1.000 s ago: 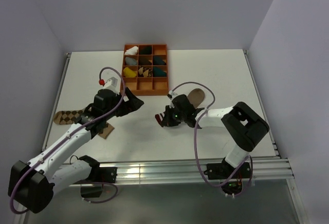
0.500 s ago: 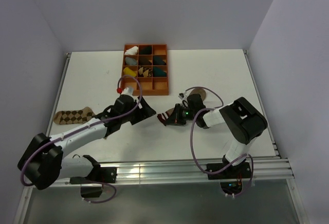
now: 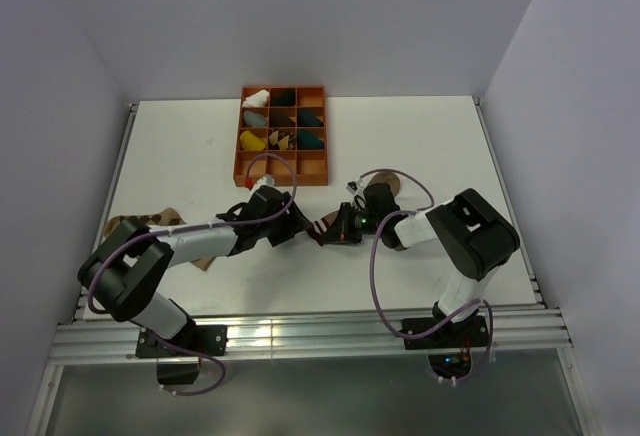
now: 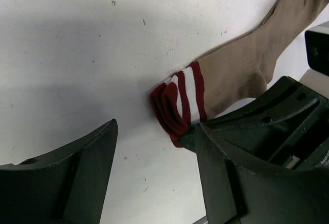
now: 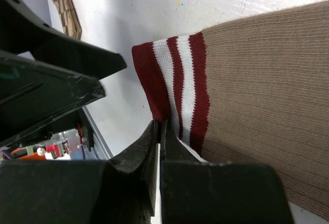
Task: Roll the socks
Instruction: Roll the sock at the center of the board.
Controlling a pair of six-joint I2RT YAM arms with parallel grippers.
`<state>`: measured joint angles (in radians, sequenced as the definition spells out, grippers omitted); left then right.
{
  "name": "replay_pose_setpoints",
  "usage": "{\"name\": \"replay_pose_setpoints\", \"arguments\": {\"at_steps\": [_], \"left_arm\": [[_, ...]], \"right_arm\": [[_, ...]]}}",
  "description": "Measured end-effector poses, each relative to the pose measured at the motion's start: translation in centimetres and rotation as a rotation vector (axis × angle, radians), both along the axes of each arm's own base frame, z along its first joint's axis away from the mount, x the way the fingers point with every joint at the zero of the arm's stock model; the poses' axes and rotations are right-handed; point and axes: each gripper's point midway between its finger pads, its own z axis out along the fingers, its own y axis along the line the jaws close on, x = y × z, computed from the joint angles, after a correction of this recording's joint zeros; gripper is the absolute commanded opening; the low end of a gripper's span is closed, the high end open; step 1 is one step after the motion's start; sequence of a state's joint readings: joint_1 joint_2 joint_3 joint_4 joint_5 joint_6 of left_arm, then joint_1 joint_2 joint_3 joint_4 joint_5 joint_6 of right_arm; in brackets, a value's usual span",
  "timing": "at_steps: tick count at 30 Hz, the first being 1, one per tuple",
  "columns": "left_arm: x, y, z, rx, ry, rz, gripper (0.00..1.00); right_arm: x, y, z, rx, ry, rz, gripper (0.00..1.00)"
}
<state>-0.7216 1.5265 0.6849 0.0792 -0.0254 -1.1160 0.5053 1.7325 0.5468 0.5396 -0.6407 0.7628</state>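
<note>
Right wrist: right end effector (image 5: 159,124) pinches striped cuff (image 5: 180,80) of tan sock (image 5: 257,90).

Top view: bright, even overhead light, white surface (image 3: 420,156) w/ only faint soft shadows under arms; glare strip on metal rail (image 3: 250,332) at 6 o'clock. Left wrist: big grey shadow across surface from 9 o'clock, left tool (image 4: 154,131) dark, soft-focus. Right wrist: tan sock (image 5: 247,80) knit sharp, right tool (image 5: 158,131) near-black, blurred at 6 o'clock.
</note>
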Motion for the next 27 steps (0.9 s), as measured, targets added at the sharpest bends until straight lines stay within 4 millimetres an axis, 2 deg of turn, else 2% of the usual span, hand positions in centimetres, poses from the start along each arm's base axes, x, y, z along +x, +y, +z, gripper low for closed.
{"name": "replay_pose_setpoints", "arguments": {"at_steps": [5,13,23,24,25,26,27], "left_arm": [[0.7,-0.7,-1.2,0.002,0.017,0.008,0.62],[1.9,-2.0,-1.5,-0.012,0.013,0.016,0.48],[2.0,-1.9,-2.4,0.014,0.031,0.027,0.15],[2.0,-1.8,-2.5,0.018,0.034,0.026,0.08],[1.9,-1.8,-2.5,0.019,0.034,0.027,0.06],[1.9,-1.8,-2.5,0.02,0.033,0.026,0.0],[2.0,-1.8,-2.5,0.023,0.033,0.027,0.0]], "right_arm": [[0.0,0.0,0.0,-0.002,-0.004,0.002,0.0],[0.0,0.0,-0.1,-0.004,-0.011,0.006,0.0],[0.1,-0.1,-0.1,-0.01,-0.021,0.01,0.0],[0.1,-0.1,-0.2,-0.011,-0.022,0.011,0.0],[0.1,-0.1,-0.2,-0.011,-0.023,0.012,0.0],[0.1,-0.1,-0.2,-0.012,-0.025,0.013,0.0],[0.1,-0.1,-0.2,-0.014,-0.029,0.014,0.0]]}}
